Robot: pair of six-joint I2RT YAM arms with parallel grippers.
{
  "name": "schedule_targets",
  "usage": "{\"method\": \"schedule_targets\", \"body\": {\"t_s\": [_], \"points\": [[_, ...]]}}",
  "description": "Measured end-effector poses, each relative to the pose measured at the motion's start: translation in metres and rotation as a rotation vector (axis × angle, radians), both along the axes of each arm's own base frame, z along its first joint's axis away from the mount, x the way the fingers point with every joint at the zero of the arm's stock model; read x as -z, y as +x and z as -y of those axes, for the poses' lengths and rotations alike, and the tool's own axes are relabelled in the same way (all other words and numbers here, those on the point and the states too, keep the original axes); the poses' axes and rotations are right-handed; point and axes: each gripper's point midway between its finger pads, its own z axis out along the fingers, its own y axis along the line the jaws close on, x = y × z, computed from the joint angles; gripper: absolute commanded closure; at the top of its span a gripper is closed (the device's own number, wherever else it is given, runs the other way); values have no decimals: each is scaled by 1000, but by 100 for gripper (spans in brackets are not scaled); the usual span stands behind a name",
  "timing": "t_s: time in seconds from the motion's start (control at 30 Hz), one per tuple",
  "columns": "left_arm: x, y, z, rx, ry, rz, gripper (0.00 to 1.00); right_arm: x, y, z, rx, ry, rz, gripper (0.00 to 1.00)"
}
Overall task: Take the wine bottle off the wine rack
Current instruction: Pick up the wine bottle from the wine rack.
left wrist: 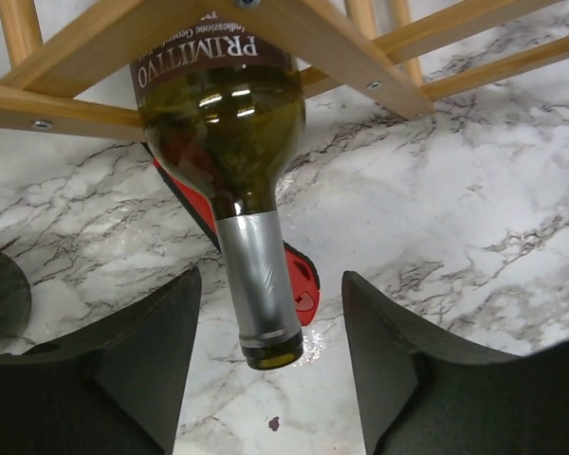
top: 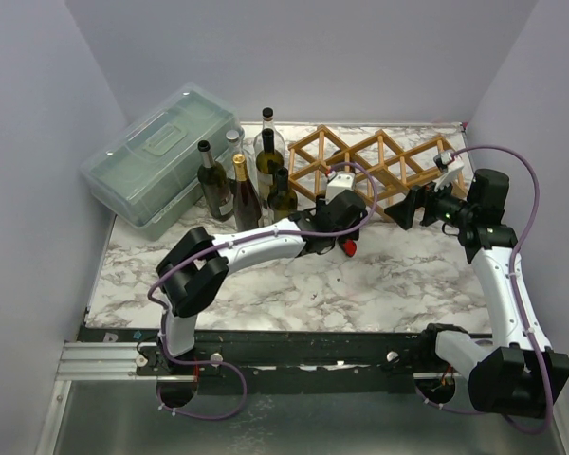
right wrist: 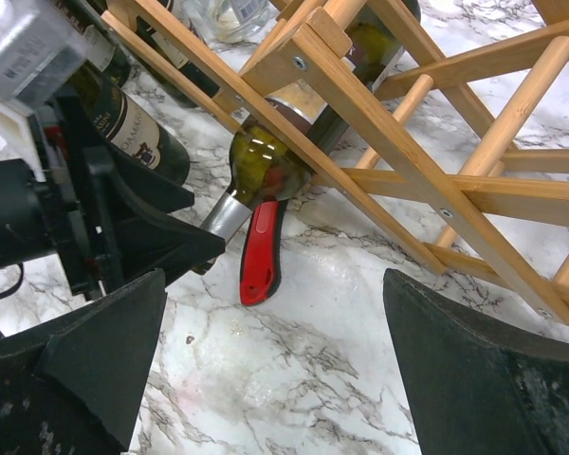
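Note:
The wine bottle [left wrist: 223, 123], green glass with a silver foil neck and a dark label, lies in a low cell of the wooden wine rack [left wrist: 294, 33], its neck sticking out towards me over the marble. My left gripper [left wrist: 270, 280] straddles that neck, jaws apart, with a gap on each side. From above, the left gripper [top: 339, 218] sits at the front of the wine rack [top: 379, 166]. My right gripper [top: 410, 205] hovers to the right of it, open and empty. The right wrist view shows the bottle [right wrist: 261, 166] under a rack [right wrist: 408, 161] slat.
A red-handled tool [right wrist: 261, 251] lies on the marble under the bottle's neck. Several upright bottles [top: 242, 185] stand left of the rack, next to a translucent lidded plastic box [top: 161, 156]. Walls close the table at the back and both sides.

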Motion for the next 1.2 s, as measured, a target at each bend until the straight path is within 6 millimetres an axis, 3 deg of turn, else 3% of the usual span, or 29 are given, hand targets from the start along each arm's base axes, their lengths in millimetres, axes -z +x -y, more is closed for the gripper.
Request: {"method": "schedule_targets", "body": {"t_s": [0.13,0.37,0.9,1.0,1.2], "points": [[14,3,-1,1,37,-14,39,1,0,0,0,0,-2,1],[12,13,10,7,36,0,41,1,0,0,0,1,-4,1],[28,21,9,2,71,-6,41,2,1,0,0,1,-7,1],[32,22,9,1,79,-10,47,2,1,0,0,1,-7,1],[46,23,6,-5,112,-14,48,2,1,0,0,1,-7,1]]}}
